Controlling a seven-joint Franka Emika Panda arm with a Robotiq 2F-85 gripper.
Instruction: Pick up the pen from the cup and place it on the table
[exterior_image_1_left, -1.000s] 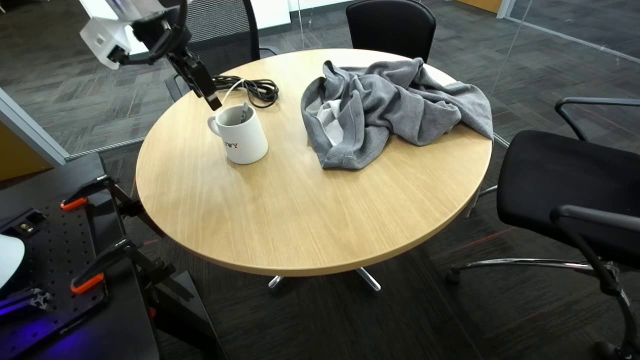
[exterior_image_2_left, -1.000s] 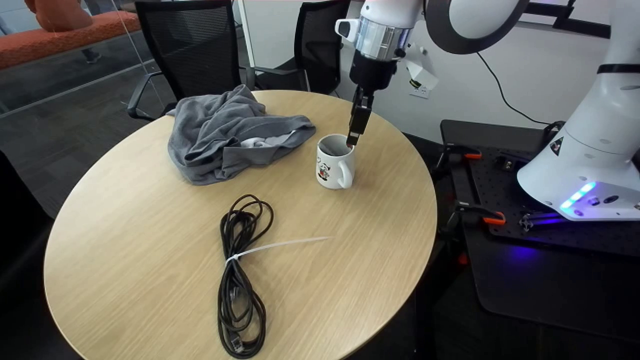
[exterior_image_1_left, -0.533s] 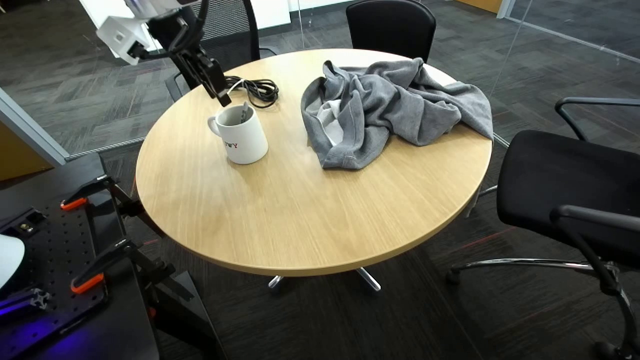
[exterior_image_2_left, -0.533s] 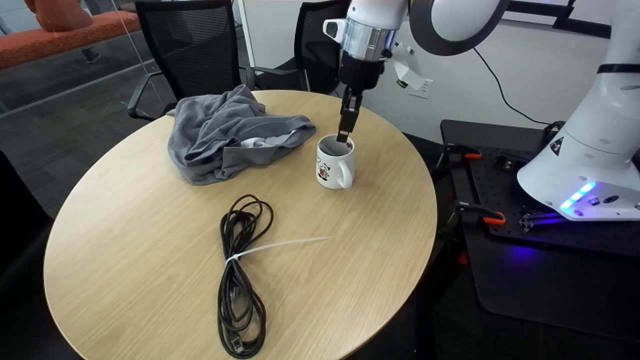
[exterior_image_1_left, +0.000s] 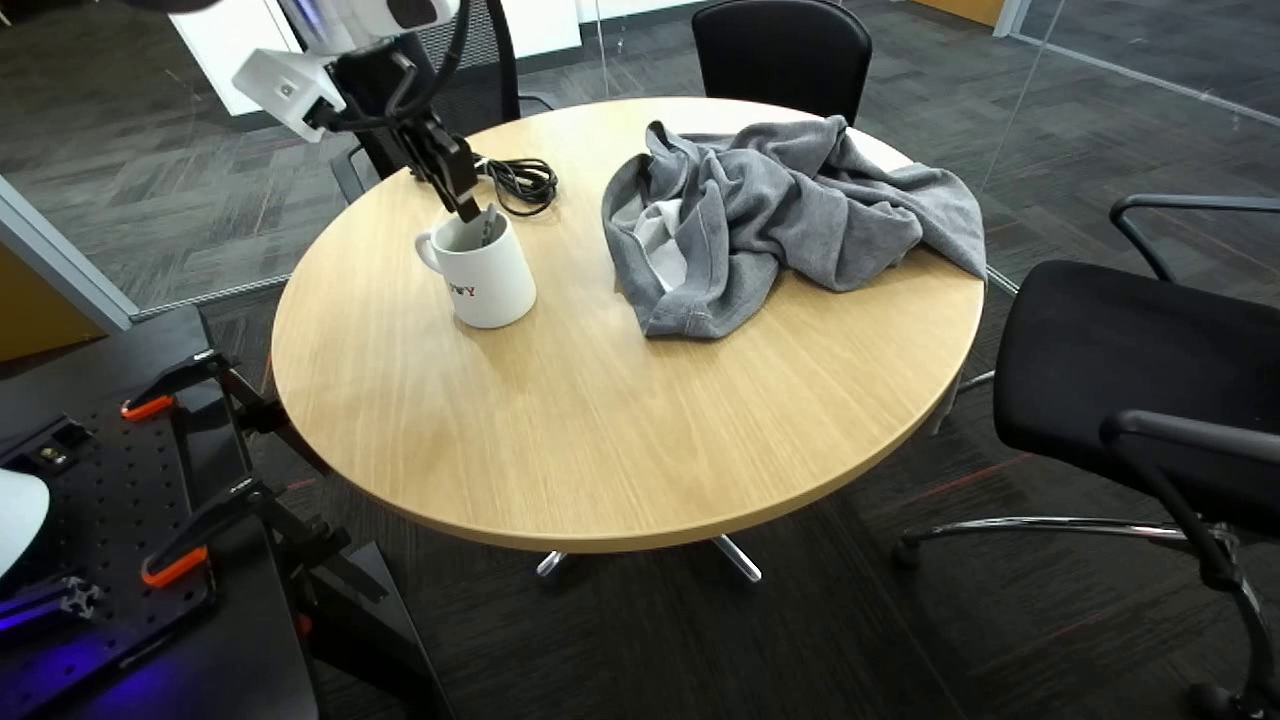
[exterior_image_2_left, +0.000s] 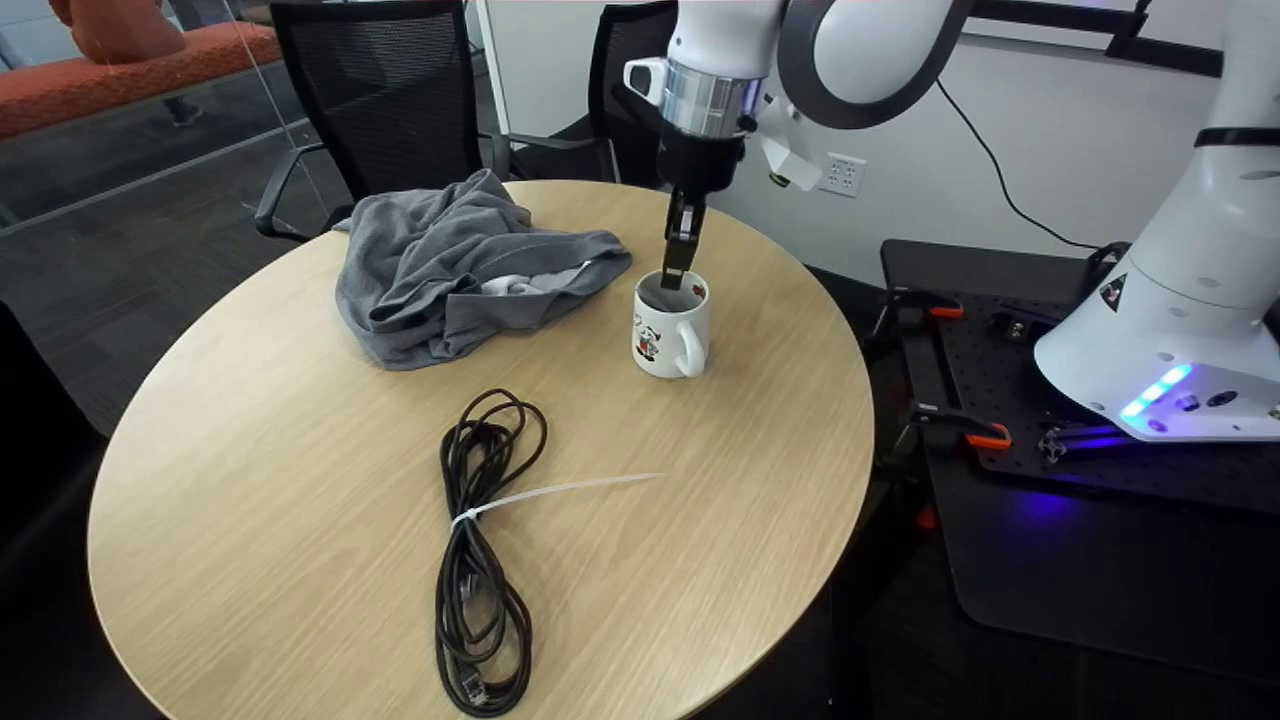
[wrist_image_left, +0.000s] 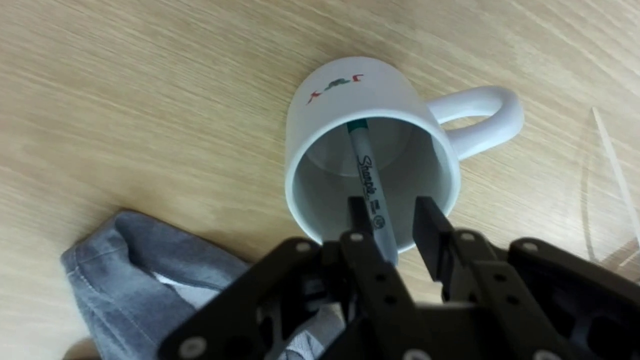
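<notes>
The black two-fingered claw (wrist_image_left: 393, 217) points down at the mouth of a white ceramic mug (wrist_image_left: 375, 97) with a looped side handle and a small coloured print. Its dark fingers (wrist_image_left: 435, 235) stand spread apart with a gap between them, so it is not gripping the pen. Just below the claw, a slim grey marker pen (wrist_image_left: 368, 175) with a green end and black "Sharpie" lettering leans inside the mug, green end down toward the bottom, grey end up past the rim. In the wrist view that upper end shows in the gap between the fingers, nearer the one on the left; whether they touch, I cannot tell.

The mug stands upright under the claw on a large round table (exterior_image_2_left: 300, 520) with a light wood-grain top. In an exterior view, a crumpled grey cloth (exterior_image_2_left: 430, 270) with a white patch lies left of the claw, and a looped black cable (exterior_image_2_left: 464, 540) bound with a white plastic tie (exterior_image_2_left: 565, 487) lies well apart from it, on its camera side. To the claw's right there, a white robot base (exterior_image_2_left: 1160, 320) with a glowing blue strip stands on a black bench (exterior_image_2_left: 1100, 600).
</notes>
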